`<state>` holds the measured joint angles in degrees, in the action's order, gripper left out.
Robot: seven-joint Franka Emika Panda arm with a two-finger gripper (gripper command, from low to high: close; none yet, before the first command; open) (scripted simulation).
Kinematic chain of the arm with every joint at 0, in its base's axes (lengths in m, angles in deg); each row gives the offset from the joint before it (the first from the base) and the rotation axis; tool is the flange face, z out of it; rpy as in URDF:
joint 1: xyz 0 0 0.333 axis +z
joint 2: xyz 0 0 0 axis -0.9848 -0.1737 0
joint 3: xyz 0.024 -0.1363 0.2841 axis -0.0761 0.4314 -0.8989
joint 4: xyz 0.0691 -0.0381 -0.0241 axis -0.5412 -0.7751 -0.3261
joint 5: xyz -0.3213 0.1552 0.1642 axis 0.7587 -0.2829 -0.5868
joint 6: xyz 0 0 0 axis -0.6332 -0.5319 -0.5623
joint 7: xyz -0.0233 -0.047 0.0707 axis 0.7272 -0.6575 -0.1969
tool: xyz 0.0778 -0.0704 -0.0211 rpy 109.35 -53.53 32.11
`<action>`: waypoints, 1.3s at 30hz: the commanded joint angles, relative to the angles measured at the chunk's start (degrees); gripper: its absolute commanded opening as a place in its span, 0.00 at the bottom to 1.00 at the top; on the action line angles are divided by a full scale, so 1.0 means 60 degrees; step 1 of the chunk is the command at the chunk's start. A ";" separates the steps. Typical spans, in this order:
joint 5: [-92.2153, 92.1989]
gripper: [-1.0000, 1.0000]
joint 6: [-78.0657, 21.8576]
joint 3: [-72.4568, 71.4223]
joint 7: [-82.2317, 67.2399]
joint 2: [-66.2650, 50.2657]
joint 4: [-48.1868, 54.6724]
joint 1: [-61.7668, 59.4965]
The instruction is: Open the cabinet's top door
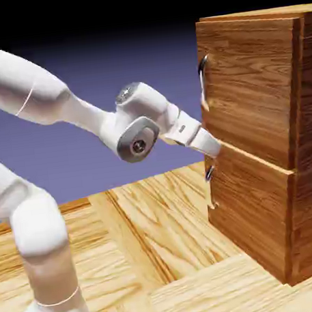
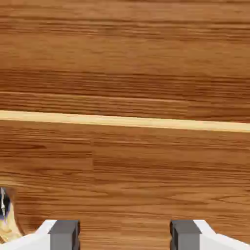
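The top door (image 1: 246,86) sits above the lower panel (image 1: 252,212) — fingers (image 2: 64,233) before both.

A rendered simulation: plain blue-violet backdrop (image 1: 113,123) behind a wood-grain table (image 1: 164,254).

Ahead: cabinet (image 1: 267,138) front blocks the pincer (image 2: 125,234) at 12 o'clock.
Behind: open counter (image 1: 128,244) at 6 o'clock.

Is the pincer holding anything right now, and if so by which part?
Nothing. The pincer is open, empty, facing the cabinet wood.
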<state>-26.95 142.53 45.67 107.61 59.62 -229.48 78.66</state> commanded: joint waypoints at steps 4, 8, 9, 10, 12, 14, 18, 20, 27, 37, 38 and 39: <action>-0.1662 0.50 -0.0012 -0.0605 -0.1169 0.0243 0.0289 -0.0502; -0.3324 0.50 -0.0023 -0.1209 -0.2338 0.0487 0.0578 -0.1004; -0.3739 0.50 -0.0026 -0.1360 -0.2630 0.0547 0.0650 -0.1129; -0.4154 0.50 -0.0029 -0.1511 -0.2922 0.0608 0.0722 -0.1255; -0.4985 0.50 -0.0034 -0.1814 -0.3507 0.0730 0.0866 -0.1506; -0.5816 0.50 -0.0040 -0.2116 -0.4091 0.0851 0.1011 -0.1757; -0.7477 0.50 -0.0052 -0.2720 -0.5260 0.1095 0.1299 -0.2259; -0.8308 0.50 -0.0057 -0.3023 -0.5844 0.1216 0.1444 -0.2510; -1.1216 0.50 -0.0077 -0.4080 -0.7890 0.1642 0.1949 -0.3388; -1.5369 0.50 -0.0106 -0.5591 -1.0811 0.2250 0.2671 -0.4643; -1.5785 0.50 -0.0109 -0.5743 -1.1104 0.2311 0.2743 -0.4768; -1.6200 0.50 -0.0112 -0.5894 -1.1396 0.2372 0.2815 -0.4894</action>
<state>-124.15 141.86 10.31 39.24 73.85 -212.59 49.29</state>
